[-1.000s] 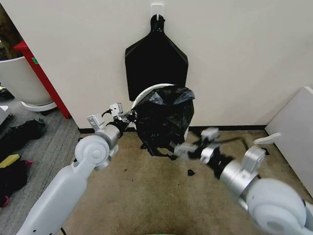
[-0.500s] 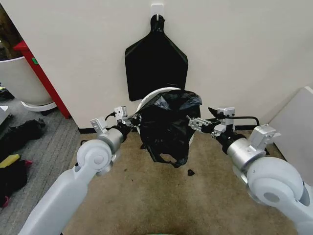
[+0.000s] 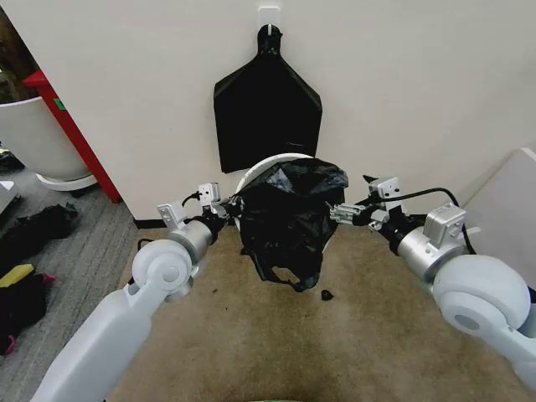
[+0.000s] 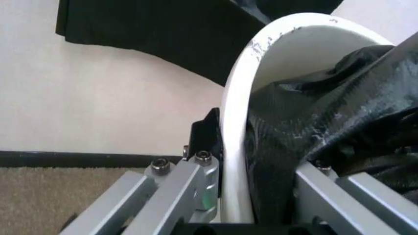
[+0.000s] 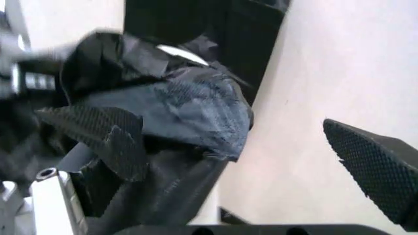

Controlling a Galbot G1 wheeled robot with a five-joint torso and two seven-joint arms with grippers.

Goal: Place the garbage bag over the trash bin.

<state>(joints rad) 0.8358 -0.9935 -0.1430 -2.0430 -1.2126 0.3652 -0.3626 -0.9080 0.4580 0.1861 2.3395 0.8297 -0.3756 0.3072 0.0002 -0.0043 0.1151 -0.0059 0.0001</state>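
The cream-white trash bin is tilted toward me near the wall, and its rolled rim shows as an arc. The crinkled black garbage bag drapes over its mouth and hangs down in front. My left gripper is at the bin's left side, shut across the rim with bag plastic pinched against it. My right gripper is at the bag's right edge and open. One pad lies against the bag. The other pad is free in front of the wall.
A flat bunch of black bags hangs from a wall hook just behind the bin. A large white planter and a red post stand at the left, and a white board leans at the right. A small black scrap lies on the carpet.
My right gripper moved from in front of the bag to the bag's right edge. The bag's top now spreads wider across the bin's mouth. The left gripper kept its hold.
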